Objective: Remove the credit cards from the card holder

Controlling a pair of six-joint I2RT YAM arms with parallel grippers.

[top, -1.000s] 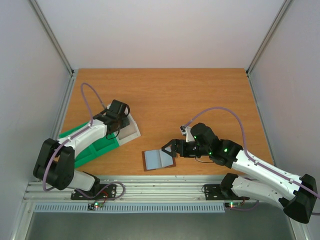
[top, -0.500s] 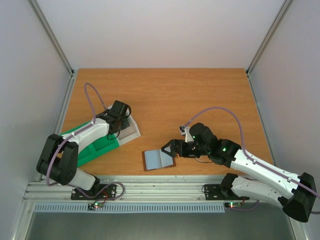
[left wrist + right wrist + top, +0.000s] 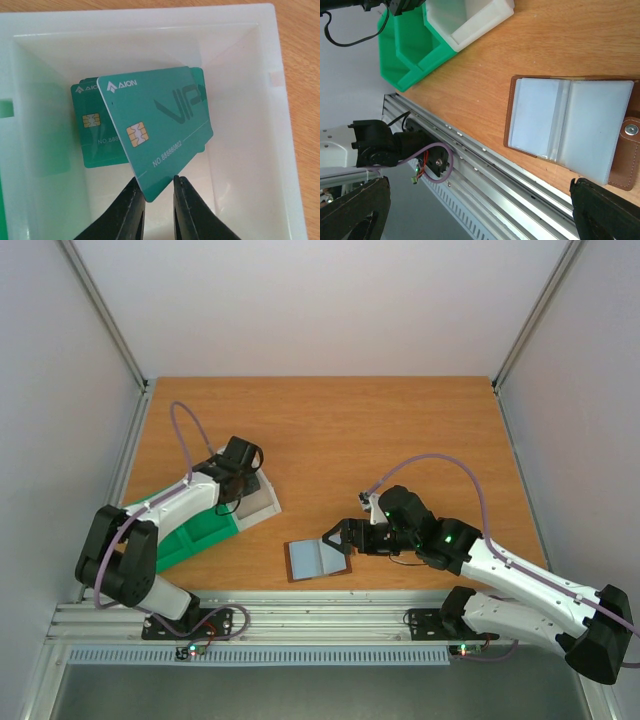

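Over the white box, a green credit card at the left fingers; open card holder beneath the wide right fingers.

At the left side of the counter, the left fingers point down into the white box, which sits against a green tray. They stand narrowly apart with the lower corner of a tilted green credit card between them; whether they pinch it cannot be told. A second card of the same kind lies flat on the box floor, partly under the first. Near the front edge of the counter the card holder lies spread open, grey-blue panels up, its brown snap tab on the side nearest the right arm. Just above that side, the right fingers are spread wide and hold nothing.
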